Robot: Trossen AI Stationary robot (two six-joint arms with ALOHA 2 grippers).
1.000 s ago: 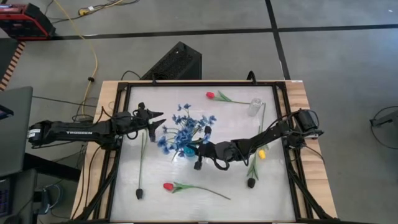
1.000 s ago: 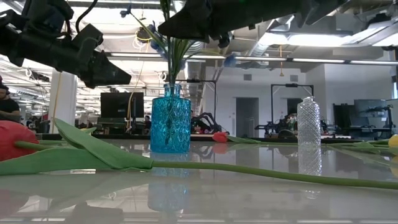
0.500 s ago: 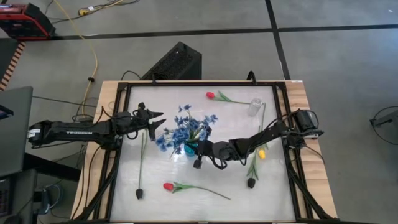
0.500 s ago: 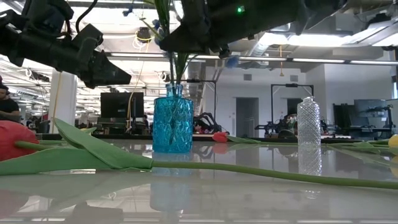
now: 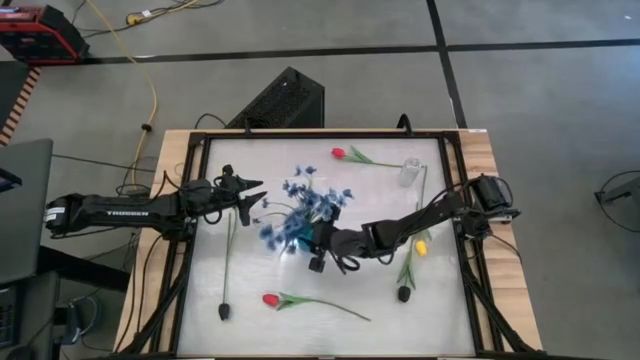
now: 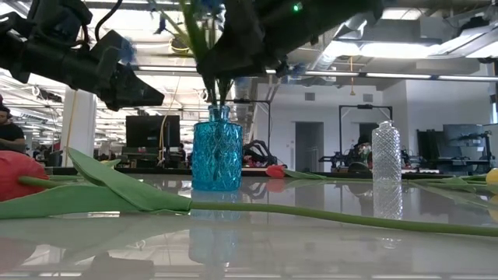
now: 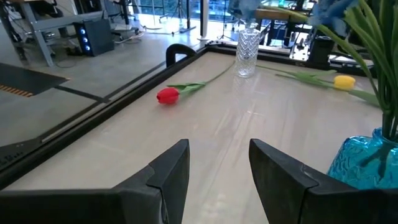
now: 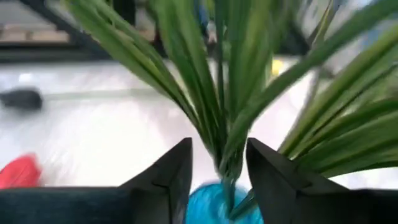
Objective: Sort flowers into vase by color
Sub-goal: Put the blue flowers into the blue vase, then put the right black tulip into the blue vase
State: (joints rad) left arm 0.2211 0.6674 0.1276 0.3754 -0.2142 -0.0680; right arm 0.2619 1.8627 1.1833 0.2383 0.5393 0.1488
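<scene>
Blue flowers (image 5: pixel 305 210) stand with their stems in a blue glass vase (image 6: pixel 216 155) at the table's middle. My right gripper (image 8: pixel 217 168) is open just above the vase's neck, a finger on either side of the green stems (image 8: pixel 221 106); I cannot tell whether they touch. My left gripper (image 5: pixel 252 196) hovers open to the vase's left. A clear vase (image 5: pixel 409 172) stands far right. One red tulip (image 5: pixel 338 153) lies at the far side, another (image 5: pixel 270 299) at the near side. A yellow tulip (image 5: pixel 421 247) lies at the right.
A long green stem (image 5: pixel 228 260) with a dark end lies near the left rail. A black frame (image 5: pixel 190 200) rims the table. Bare tabletop lies at the near right and the far left. A person (image 6: pixel 9 128) stands in the room behind.
My right gripper has come down toward the blue vase's neck, along the blue flowers' stems. The blossoms have swung a little toward the table's right edge and show blurred. The vase has shifted slightly to the right.
</scene>
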